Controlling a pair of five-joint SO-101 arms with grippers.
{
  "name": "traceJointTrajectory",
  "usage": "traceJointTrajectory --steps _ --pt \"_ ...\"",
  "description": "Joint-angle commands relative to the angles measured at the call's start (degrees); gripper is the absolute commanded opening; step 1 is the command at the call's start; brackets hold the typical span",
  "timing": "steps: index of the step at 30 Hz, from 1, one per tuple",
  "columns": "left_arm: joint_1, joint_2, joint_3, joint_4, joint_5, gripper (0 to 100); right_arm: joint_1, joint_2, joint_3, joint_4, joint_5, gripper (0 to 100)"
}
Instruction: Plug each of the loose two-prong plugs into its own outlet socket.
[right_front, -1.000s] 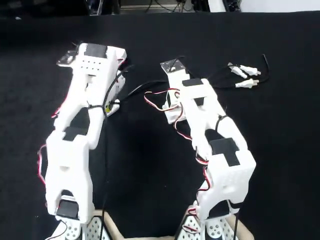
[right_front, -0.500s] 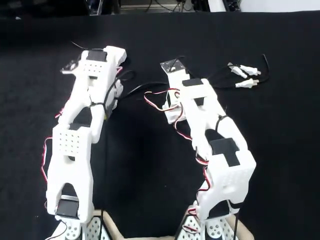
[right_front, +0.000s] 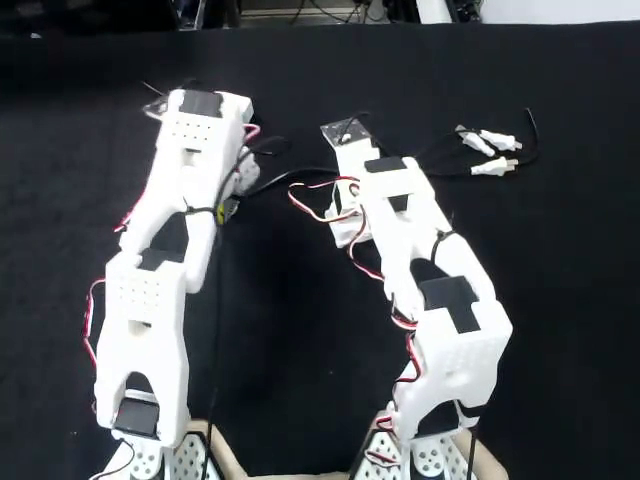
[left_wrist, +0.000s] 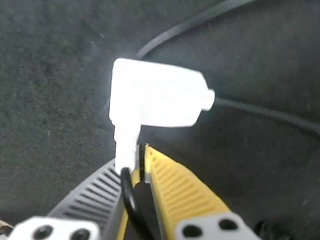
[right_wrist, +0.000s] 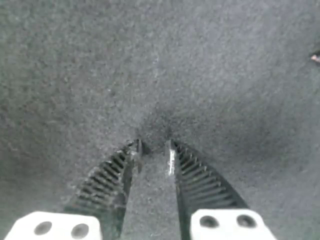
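Observation:
A white outlet socket block (left_wrist: 157, 100) lies on the black cloth with a black cord running from its end. My left gripper (left_wrist: 135, 161) is shut on a white two-prong plug (left_wrist: 126, 142) whose front end meets the block's side. In the high view the left arm (right_front: 190, 170) covers this spot. Three loose white plugs (right_front: 497, 140) (right_front: 495, 167) on black cords lie at the far right. My right gripper (right_wrist: 153, 150) hovers just above bare cloth, narrowly open with nothing between its fingers; the right arm (right_front: 400, 210) stands mid-table, left of the loose plugs.
Black cloth covers the whole table (right_front: 560, 300). A black cable (right_front: 280, 180) runs between the two arms. The loose plugs' cords (right_front: 440, 150) loop toward the right arm's far end. Open cloth lies right of the right arm.
The left arm's far end has swung to the right and a little farther away, and its wrist has turned. The right arm and the loose plugs have not moved.

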Motion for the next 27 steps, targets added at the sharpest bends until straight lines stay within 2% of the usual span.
traceJointTrajectory --steps 1,8,14,17,27 --pt "2.24 -4.13 1.45 0.62 -0.97 3 1.67 -1.19 0.22 -1.32 -0.18 12.0" --pt "2.42 -4.66 5.14 0.53 -0.70 5 1.67 -1.19 0.22 -1.32 -0.18 12.0" --pt "2.24 -4.66 5.32 0.53 -0.62 32 1.58 -1.19 0.22 -1.32 -0.18 12.0" --pt "2.24 -4.66 5.32 0.53 -0.62 41 1.58 -1.19 0.22 -1.32 -0.18 12.0" --pt "-0.04 -8.44 6.64 0.62 -2.29 44 1.58 -1.19 0.13 -1.32 -0.09 12.0"
